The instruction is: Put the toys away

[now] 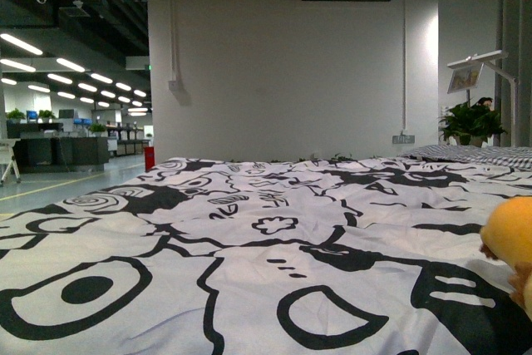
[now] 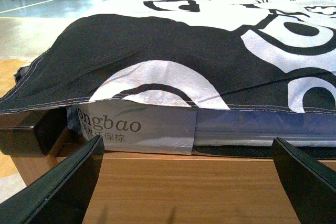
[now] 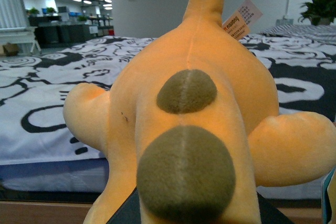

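The orange-yellow plush toy [image 3: 194, 114] fills the right wrist view, with two brown patches along its back, stubby limbs to each side and a white tag [image 3: 241, 19] near its far end. My right gripper [image 3: 189, 216] is shut on the plush toy and holds it at the bed's near edge; its fingers are mostly hidden under the toy. In the front view only an orange edge of the plush toy [image 1: 511, 243] shows at the far right. My left gripper [image 2: 191, 182] is open and empty, low in front of the wooden bed frame [image 2: 184, 187].
A bed with a black-and-white patterned cover [image 1: 249, 239] fills the foreground. Its cover hangs over the mattress edge [image 2: 157, 77] above the wooden frame. A potted plant [image 1: 471, 122] and a white lamp [image 1: 482, 68] stand at the back right. A white wall [image 1: 291, 72] stands behind.
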